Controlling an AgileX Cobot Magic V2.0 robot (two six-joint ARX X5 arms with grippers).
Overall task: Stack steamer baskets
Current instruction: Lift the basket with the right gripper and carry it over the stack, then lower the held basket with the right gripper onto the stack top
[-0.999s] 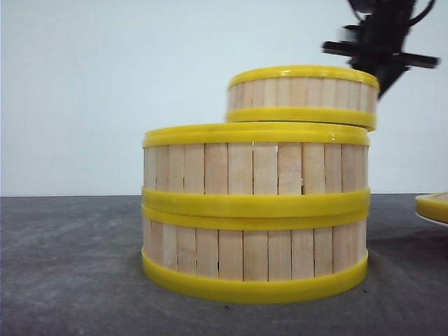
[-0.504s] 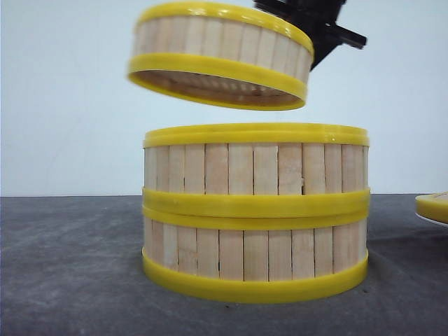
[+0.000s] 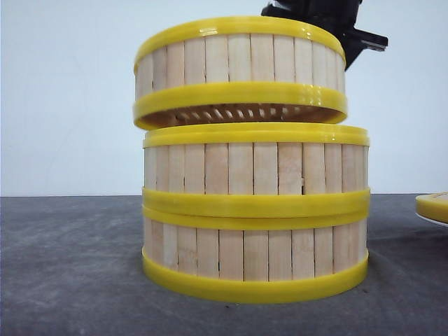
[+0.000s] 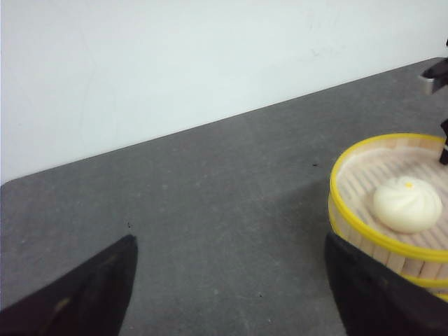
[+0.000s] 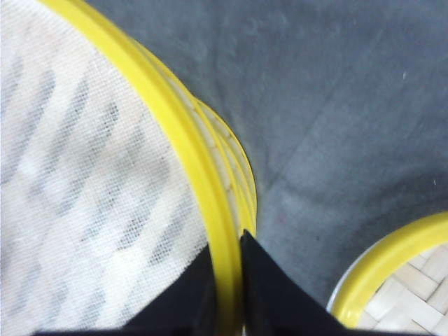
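Observation:
Two steamer baskets stand stacked on the dark table, the lower one (image 3: pixel 255 255) under the upper one (image 3: pixel 255 168). A third basket (image 3: pixel 238 63) hangs just over them, slightly tilted, with a thin gap showing under its front edge. My right gripper (image 3: pixel 336 17) holds it from behind. In the right wrist view the right gripper (image 5: pixel 227 259) is shut on the yellow rim (image 5: pixel 189 161), one finger inside on the white mesh liner. My left gripper (image 4: pixel 229 241) is open over bare table. Beside it is the top basket (image 4: pixel 392 203), with a white bun (image 4: pixel 408 204) inside.
A yellow-rimmed lid (image 3: pixel 432 206) lies at the table's right edge, and its woven top (image 5: pixel 406 287) shows in the right wrist view. A white wall runs behind the table. Grey tabletop (image 4: pixel 210 189) stretches to the left of the stack.
The held basket came from behind and right of the stack, rose and swung left, and has now dropped to just above the top of the stack. The two stacked baskets have not moved.

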